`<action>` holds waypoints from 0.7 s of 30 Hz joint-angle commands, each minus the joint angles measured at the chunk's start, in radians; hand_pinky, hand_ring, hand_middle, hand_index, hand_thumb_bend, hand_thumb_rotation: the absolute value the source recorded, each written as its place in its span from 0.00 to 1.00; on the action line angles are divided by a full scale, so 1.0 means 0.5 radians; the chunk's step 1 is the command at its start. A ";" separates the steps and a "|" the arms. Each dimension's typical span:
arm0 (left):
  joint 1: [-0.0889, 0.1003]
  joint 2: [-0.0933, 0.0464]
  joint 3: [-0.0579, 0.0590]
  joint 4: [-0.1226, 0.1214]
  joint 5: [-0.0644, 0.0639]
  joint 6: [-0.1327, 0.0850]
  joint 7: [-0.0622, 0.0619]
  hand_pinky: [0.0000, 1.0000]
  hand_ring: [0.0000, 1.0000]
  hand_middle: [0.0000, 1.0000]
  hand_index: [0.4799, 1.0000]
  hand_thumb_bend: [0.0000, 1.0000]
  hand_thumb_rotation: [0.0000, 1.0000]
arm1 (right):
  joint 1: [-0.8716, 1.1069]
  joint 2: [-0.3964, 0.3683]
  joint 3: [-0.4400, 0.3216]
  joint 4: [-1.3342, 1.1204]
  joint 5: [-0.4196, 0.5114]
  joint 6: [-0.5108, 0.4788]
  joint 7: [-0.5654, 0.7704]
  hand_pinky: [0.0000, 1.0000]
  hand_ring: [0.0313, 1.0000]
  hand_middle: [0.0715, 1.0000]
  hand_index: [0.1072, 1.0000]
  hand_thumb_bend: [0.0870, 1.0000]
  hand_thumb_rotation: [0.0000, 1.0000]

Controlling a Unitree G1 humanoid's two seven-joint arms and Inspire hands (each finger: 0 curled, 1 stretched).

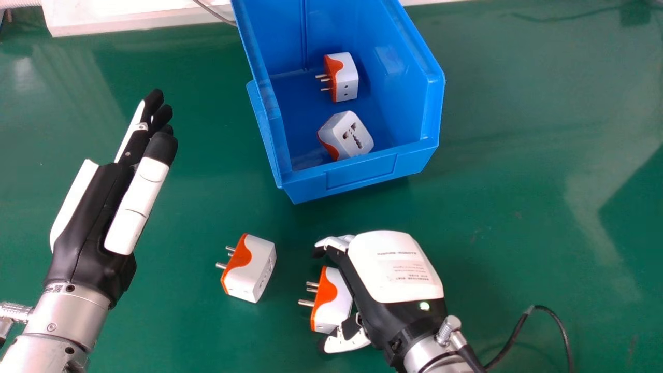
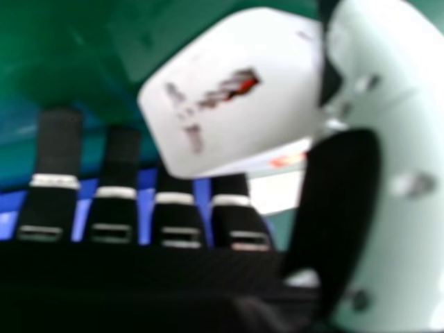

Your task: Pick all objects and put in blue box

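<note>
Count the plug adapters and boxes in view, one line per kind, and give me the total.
Orange-and-white plug adapters: 4 (2 in the box, and; 1 out on the green table; 1 at the right hand)
Blue box: 1
Total: 5

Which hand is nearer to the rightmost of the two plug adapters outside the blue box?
The right hand: the adapter sits between its thumb and fingers. The left hand is well off to the adapter's left, beyond the other adapter.
</note>
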 commanded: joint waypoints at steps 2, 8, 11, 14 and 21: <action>-0.021 0.017 0.006 -0.061 -0.006 0.003 0.010 0.98 1.00 1.00 1.00 0.84 0.95 | 0.009 -0.042 -0.029 0.020 0.010 0.015 0.058 0.52 0.63 0.66 0.57 0.38 0.05; -0.029 0.018 0.005 -0.050 -0.008 0.005 0.008 0.98 1.00 1.00 1.00 0.85 0.95 | -0.035 -0.076 -0.039 0.017 -0.016 -0.010 0.061 0.42 0.50 0.57 0.48 0.43 0.03; -0.027 0.015 0.002 -0.064 -0.010 0.016 0.010 0.98 1.00 1.00 1.00 0.85 0.95 | -0.063 -0.092 -0.034 0.013 -0.038 -0.012 0.086 0.41 0.49 0.56 0.47 0.43 0.03; -0.026 0.015 0.002 -0.069 -0.008 0.016 0.011 0.98 1.00 1.00 1.00 0.85 0.96 | -0.081 -0.105 -0.031 0.003 -0.055 -0.007 0.123 0.38 0.46 0.54 0.45 0.44 0.02; -0.032 0.022 0.000 -0.073 0.001 0.021 0.012 0.98 1.00 1.00 1.00 0.84 0.96 | -0.100 -0.127 -0.041 -0.044 -0.086 0.011 0.207 0.36 0.44 0.53 0.43 0.44 0.01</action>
